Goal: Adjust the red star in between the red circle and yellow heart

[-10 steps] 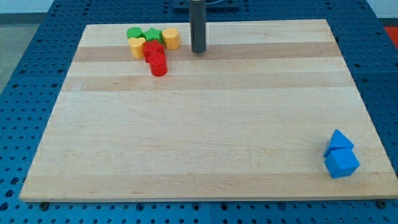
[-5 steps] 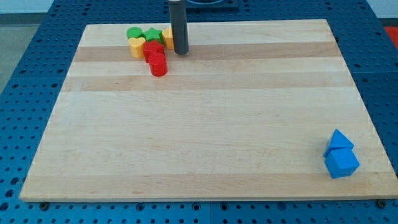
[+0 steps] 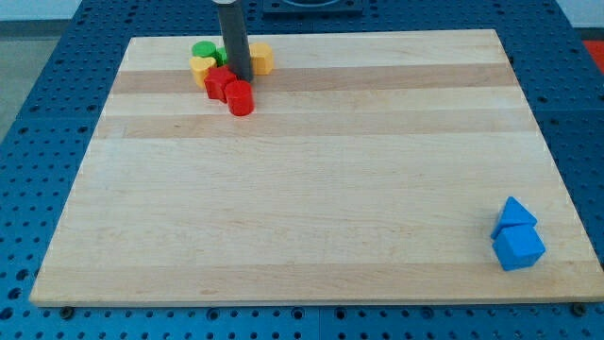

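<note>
On the pale, striped wooden board (image 3: 311,189), my tip (image 3: 240,77), the blunt end of a smooth dark rod with no pincer and nothing in hold, stands in the block cluster at the view's top left; it touches the glossy red star (image 3: 218,82) from the right. The red star sits touching the red circle (image 3: 240,98) at its lower right and the yellow heart (image 3: 200,66) at its upper left; a green block (image 3: 204,50) and a yellow hexagon (image 3: 261,58) flank the rod, and two matte blue blocks (image 3: 516,236) lie touching each other at the bottom right.

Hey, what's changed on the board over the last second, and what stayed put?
My tip slid toward the view's left, from the right of the cluster into it, and now sits against the red star, which shifted slightly left toward the yellow heart. The red circle, green blocks, yellow block and both blue blocks stayed put.
</note>
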Controlling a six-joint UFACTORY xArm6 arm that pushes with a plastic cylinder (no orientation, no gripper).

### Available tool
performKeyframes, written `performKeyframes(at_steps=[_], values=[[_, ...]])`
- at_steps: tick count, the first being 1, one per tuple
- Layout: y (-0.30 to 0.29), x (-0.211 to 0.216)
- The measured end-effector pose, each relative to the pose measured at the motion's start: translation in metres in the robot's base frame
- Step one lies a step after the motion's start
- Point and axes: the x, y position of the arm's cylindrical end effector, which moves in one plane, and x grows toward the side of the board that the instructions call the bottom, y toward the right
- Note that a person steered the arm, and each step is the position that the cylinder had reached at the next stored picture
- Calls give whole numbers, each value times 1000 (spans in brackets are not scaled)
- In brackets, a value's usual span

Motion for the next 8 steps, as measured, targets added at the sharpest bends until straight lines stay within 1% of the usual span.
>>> performKeyframes(at_steps=[3, 4, 5, 6, 7, 8], values=[[0, -9], [1, 1], [35, 19], [101, 20], [184, 58], [250, 149]])
